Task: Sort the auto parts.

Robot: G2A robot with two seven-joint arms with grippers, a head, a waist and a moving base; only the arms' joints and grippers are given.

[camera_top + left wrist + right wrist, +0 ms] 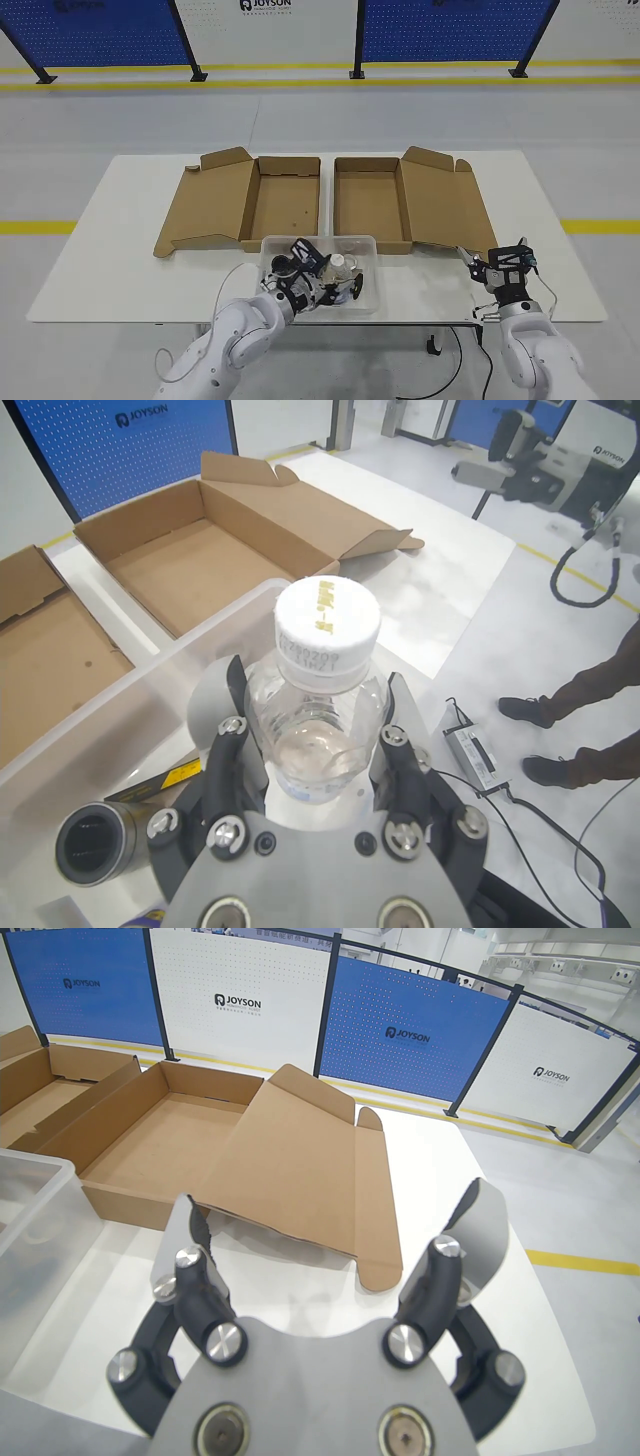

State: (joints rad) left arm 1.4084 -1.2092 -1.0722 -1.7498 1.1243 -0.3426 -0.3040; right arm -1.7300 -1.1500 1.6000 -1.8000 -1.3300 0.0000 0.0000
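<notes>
Clamped at the shoulders between the fingers of the left gripper (315,700): a small clear plastic bottle (312,745) with a white screw cap (327,625), upright, in or just above the translucent plastic bin (100,720) at the middle of the table's (440,1163) near edge. Judged as the carry step, so lift straight up until clear of the bin's rim. Hold the bottle upright with a steady squeeze on its thin wall. Then swing toward one of the two open cardboard boxes just behind the bin, right box (200,565) or left box (40,660), and lower to the box floor before letting go. Which box suits a bottle: cannot tell. Lying in the bin: a dark metal bushing (95,845) and a yellow-labelled bar (165,777). Spread wide and holding nothing over the table's near right corner: right gripper (334,1200). As for writing: yellow print across the cap's top, a dark stamped code around its side, a logo on the wall panels (240,1003) behind; none read off.
</notes>
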